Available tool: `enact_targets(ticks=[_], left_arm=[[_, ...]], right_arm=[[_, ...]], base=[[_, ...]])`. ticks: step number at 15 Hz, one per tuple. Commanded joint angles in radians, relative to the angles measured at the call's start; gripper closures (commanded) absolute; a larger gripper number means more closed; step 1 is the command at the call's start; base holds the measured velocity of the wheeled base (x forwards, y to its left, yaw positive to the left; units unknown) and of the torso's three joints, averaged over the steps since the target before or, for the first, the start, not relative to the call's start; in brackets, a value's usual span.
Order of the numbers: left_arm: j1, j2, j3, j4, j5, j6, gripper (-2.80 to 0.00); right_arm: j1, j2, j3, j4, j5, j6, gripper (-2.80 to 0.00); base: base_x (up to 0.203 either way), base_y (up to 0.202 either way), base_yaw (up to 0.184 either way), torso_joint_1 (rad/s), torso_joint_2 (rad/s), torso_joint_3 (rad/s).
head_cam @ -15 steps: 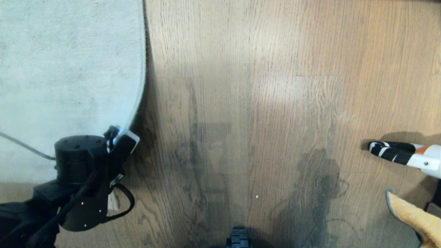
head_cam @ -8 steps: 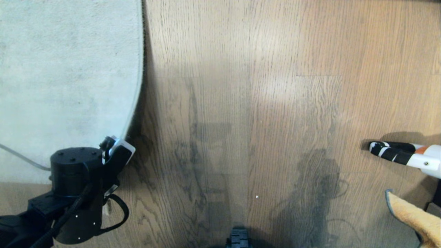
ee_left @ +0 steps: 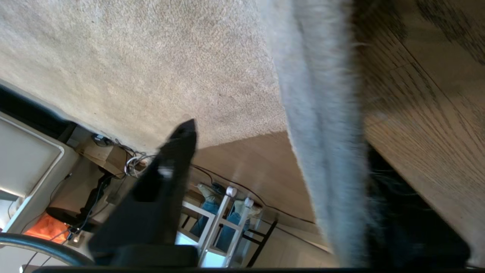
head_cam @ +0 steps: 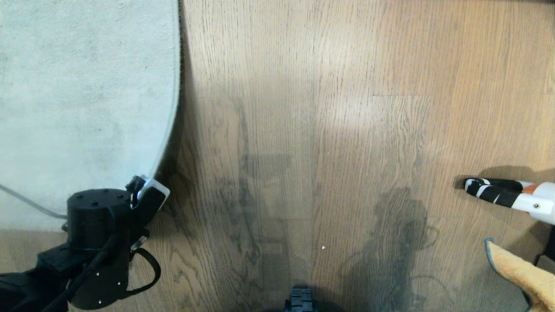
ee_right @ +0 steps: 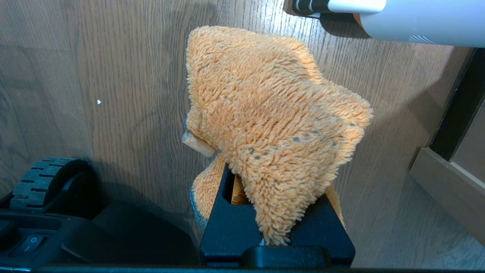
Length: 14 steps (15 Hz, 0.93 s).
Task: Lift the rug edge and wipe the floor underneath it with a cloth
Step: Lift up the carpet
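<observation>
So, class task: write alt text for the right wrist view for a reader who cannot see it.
A fuzzy orange cloth is clamped in the right gripper, held above brown wood-grain floor. A white tube-shaped object lies at one edge, and a ridged black wheel shows at another.

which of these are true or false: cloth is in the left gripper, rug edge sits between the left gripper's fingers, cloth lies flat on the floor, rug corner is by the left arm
1. The cloth is in the left gripper. False: the right gripper is shut on it.
2. The rug edge sits between the left gripper's fingers. True.
3. The cloth lies flat on the floor. False: it is bunched in the gripper.
4. The rug's near corner is by the left arm. True.
</observation>
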Motion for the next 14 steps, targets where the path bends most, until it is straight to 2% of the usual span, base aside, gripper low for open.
enact_targets(ticks=[1,6,14], left_arm=[[0.015,0.008,0.0,-0.005,0.005,0.001,0.0],[0.063,0.008,0.003,-0.004,0.005,-0.011,0.0],[0.052,0.001,0.04,-0.005,0.002,-0.039,0.0]], right_arm=[[0.0,0.001,0.0,0.0,0.001,-0.001,0.0],[0.0,0.001,0.0,0.0,0.001,-0.001,0.0],[0.0,0.001,0.0,0.0,0.001,-0.001,0.0]], base=[[0.0,0.0,0.0,0.0,0.0,0.0],[0.0,0.0,0.0,0.0,0.0,0.0],[0.0,0.0,0.0,0.0,0.0,0.0]])
